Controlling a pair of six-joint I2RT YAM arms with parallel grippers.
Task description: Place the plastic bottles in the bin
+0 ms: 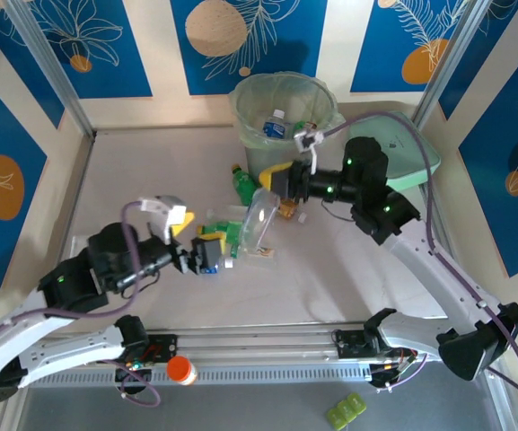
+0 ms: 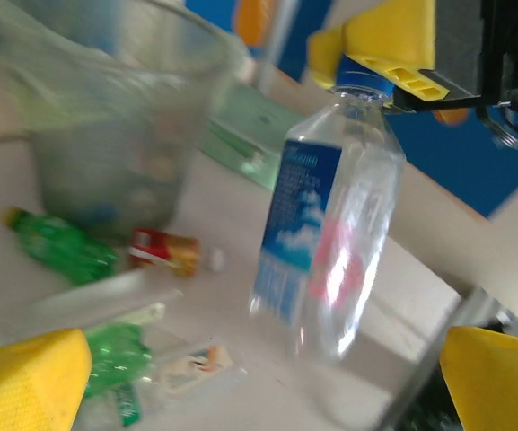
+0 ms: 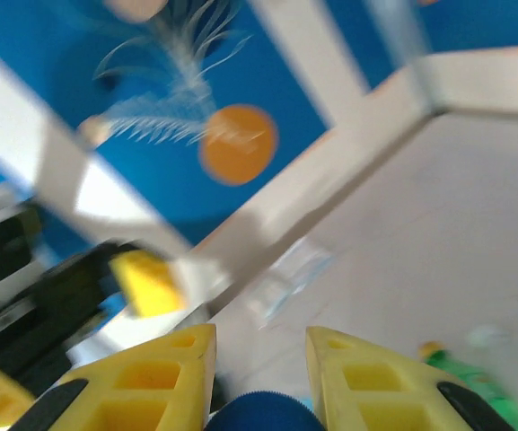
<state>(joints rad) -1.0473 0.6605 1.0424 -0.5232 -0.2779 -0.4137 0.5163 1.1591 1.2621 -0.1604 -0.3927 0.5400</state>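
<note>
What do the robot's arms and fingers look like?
The left arm and right arm are white with chunky black joints and tiny green lights. A greyish-purple cable loops along each. The left gripper and right gripper have yellow fingers.

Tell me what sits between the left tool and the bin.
The clear bottle held by the right tool, and a green bottle by the bin; left wrist view.

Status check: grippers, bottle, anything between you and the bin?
Left gripper open, empty. Right gripper shut on cap of clear blue-label bottle, hanging tilted above table. Bin beyond, bottles inside. Green bottle lying at bin's foot.
</note>
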